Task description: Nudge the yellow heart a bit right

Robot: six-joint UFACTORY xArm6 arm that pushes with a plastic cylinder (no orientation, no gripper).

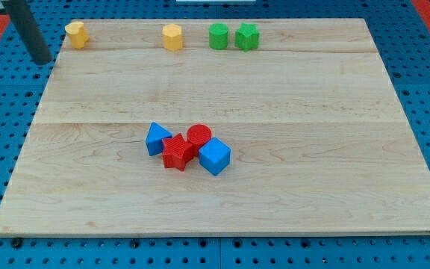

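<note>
My tip (42,60) sits at the view's top left, right at the left edge of the wood board (275,202). It is just a dark rod with no pincer on it, so there is nothing to open or close, and it holds nothing. The yellow heart (76,33) lies in the board's top left corner. It is just to the right of my tip and a little higher in the view. The two are near each other but they do not touch. Farther right along the top edge sits a yellow block (172,36) with flat sides. After that come a green round block (218,36) and a green block (247,36) with many sides, close side by side. Near the middle of the board four blocks huddle together: a blue triangle (156,138), a red star (176,152), a red round block (198,136) and a blue cube (214,157). This bunch is well apart from the heart.
</note>
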